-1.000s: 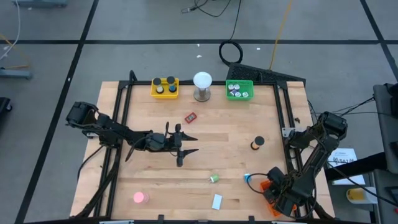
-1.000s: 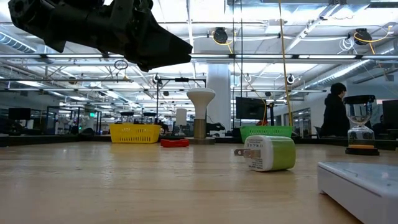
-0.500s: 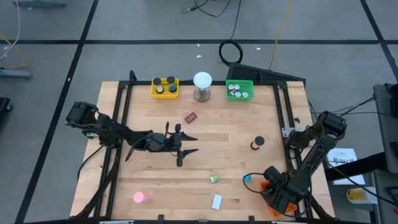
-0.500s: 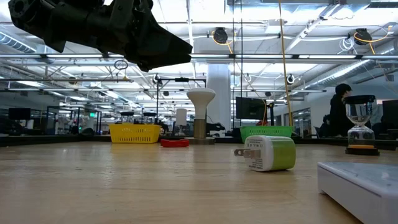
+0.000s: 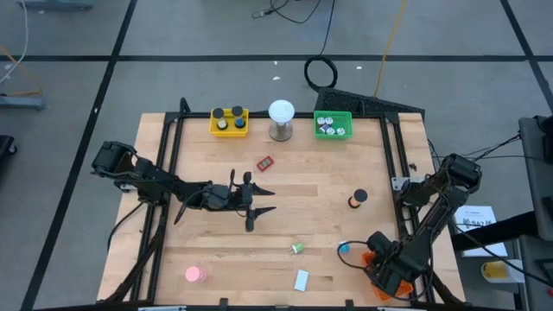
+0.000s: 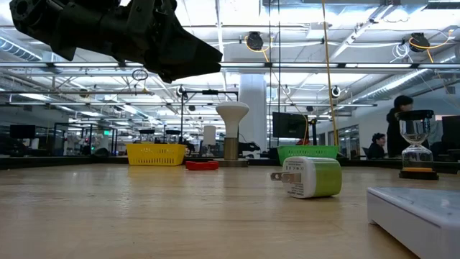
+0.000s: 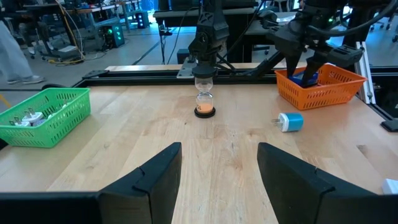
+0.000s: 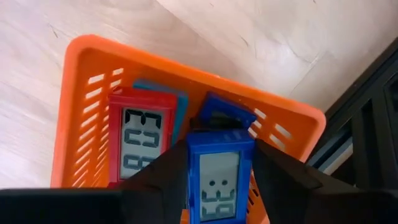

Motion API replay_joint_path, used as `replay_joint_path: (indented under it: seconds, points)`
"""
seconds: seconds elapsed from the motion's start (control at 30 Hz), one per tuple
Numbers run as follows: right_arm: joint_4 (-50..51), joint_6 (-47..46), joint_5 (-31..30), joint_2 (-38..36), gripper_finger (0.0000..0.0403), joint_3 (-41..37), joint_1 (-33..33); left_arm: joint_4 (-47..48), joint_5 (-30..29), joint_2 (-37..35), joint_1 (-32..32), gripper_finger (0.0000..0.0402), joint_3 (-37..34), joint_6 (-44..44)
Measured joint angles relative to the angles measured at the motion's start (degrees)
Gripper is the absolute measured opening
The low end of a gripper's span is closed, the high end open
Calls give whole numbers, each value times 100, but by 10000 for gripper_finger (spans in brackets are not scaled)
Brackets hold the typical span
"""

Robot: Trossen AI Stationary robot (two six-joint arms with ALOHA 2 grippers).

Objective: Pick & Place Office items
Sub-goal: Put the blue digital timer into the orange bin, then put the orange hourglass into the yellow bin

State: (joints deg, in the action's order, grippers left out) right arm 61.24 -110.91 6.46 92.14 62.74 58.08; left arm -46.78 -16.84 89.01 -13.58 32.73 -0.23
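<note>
Right claw [image 8: 221, 186] down over orange tray [image 8: 81, 93], lower right of high view, fingers close on either side of blue clock [image 8: 221, 174]. Cannot tell whether clenched on it or already let go. Clock within tray outline, next to red clock [image 8: 140, 143]; resting or hanging, unclear.

Left claw [image 5: 266, 200] hovering mid-table, left of centre in high view, released and empty, fingers well apart in its wrist view.

Step in hand, by the look of it: dropping blue clock into orange tray. Seemingly at or near release.

Remaining on table [image 5: 328, 216]: green plug [image 5: 297, 248] and blue plug [image 5: 344, 247] low centre, white block [image 5: 301, 279] at bottom edge, pink disc [image 5: 193, 274] lower left, red piece [image 5: 264, 162] upper centre, hourglass [image 5: 358, 199] right of centre.

Next move, likely: fully spread fingers if not yet done, lift straight up clear of tray wall, then over to blue plug, nearest of the lot. Needs care not to snag tray rim on rising, and a low, square approach on so small a piece.
</note>
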Motion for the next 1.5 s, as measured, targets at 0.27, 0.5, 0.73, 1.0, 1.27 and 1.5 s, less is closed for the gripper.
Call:
replay_joint_path:
  seconds: [0.27, 0.5, 0.73, 1.0, 1.27, 1.5]
  points:
    - [-99, -58, 244, 0, 221, 0, 0, 0, 0, 0, 0, 214, 0, -1]
    - [-97, 34, 239, -217, 208, 0, 0, 0, 0, 0, 0, 214, 0, 0]
    - [333, 373, -214, -762, 148, 55, -2, 0, 0, 0, 0, 214, 0, 0]
    - [853, 1266, -2062, -1240, 32, 59, -4, 0, -1, 0, 0, 214, 0, 10]
    - [787, 1989, -3368, -1281, 16, -200, -110, -25, 29, 0, 7, 214, 0, -458]
    - [553, 1836, -3331, -1390, 21, -885, -439, -38, 153, 2, 39, 214, 28, -713]
